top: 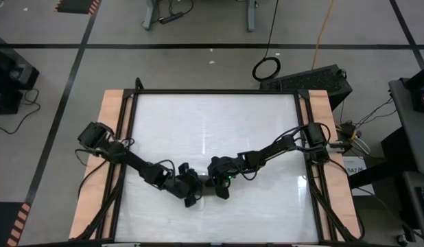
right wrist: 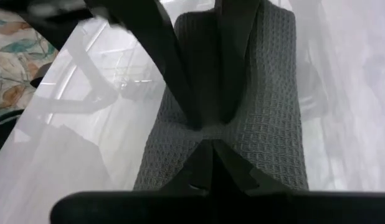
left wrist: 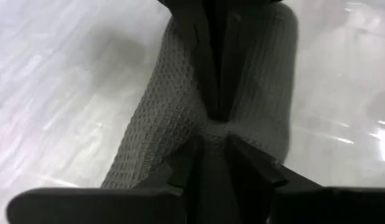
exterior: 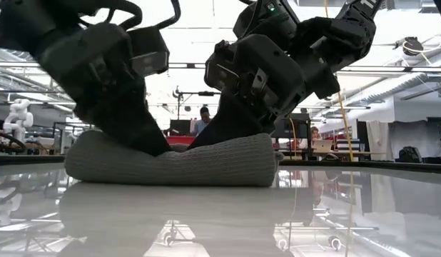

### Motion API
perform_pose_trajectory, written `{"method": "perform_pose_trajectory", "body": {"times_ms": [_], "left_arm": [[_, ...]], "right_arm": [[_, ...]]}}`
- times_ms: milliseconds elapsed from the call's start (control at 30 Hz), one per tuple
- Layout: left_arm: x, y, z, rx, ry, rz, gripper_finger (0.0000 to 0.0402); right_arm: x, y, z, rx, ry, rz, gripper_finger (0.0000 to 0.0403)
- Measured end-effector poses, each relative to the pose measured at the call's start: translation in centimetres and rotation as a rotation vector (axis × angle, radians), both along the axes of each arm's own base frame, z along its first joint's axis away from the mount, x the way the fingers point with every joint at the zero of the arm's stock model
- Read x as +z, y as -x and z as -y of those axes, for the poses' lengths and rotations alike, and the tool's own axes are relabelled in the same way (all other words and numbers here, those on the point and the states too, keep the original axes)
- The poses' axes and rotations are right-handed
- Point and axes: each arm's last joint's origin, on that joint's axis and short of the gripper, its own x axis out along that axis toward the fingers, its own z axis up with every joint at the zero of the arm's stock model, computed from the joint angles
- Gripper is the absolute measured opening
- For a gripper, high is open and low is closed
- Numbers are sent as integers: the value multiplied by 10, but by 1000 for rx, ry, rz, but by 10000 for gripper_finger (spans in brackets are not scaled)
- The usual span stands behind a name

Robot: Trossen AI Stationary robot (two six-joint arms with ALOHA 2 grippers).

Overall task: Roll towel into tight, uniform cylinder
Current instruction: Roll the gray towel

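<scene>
The dark grey towel [exterior: 227,163] lies on the white table as a thick roll, its underside along the tabletop. It also shows in the left wrist view [left wrist: 161,118] and the right wrist view [right wrist: 267,112]. In the high view both grippers stand over it and hide most of it. My left gripper [exterior: 153,146] and my right gripper [exterior: 206,143] come down side by side on the roll's middle, tips almost meeting, only the right one shut on the cloth. No white tag shows. My left gripper [left wrist: 216,132] has its fingertips part open at the roll's top surface [left wrist: 227,132] at mid-length, slanting down from the table's left. The roll stays on the table, dented there. My right gripper [right wrist: 208,140] has its fingertips closed on the top surface [right wrist: 233,134] at the roll's middle, just beside the left gripper's tips, slanting down from the table's right. The cloth dips and creases around the tips; the roll rests on the table.
The white tabletop [top: 212,123] is framed by black rails and wooden side strips [top: 110,137]. The far half of it lies bare beyond the arms. People sit in the room behind the table [exterior: 204,118].
</scene>
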Motion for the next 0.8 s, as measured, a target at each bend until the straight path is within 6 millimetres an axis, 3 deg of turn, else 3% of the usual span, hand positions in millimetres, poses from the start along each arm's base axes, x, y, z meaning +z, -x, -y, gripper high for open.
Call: {"method": "perform_pose_trajectory", "body": {"times_ms": [233, 500, 667, 800], "left_arm": [[38, 5, -12, -19, 74, 51, 90], [17, 10, -33, -64, 67, -75, 90], [18, 9, -33, -54, 116, -25, 86], [20, 9, -31, -63, 120, -1, 55]], "right_arm": [[0, 0, -1, 10, -19, -3, 0], [0, 0, -1, 5, -26, -10, 0], [0, 1, -1, 6, -26, -14, 0], [0, 1, -1, 6, -26, -14, 0]]}}
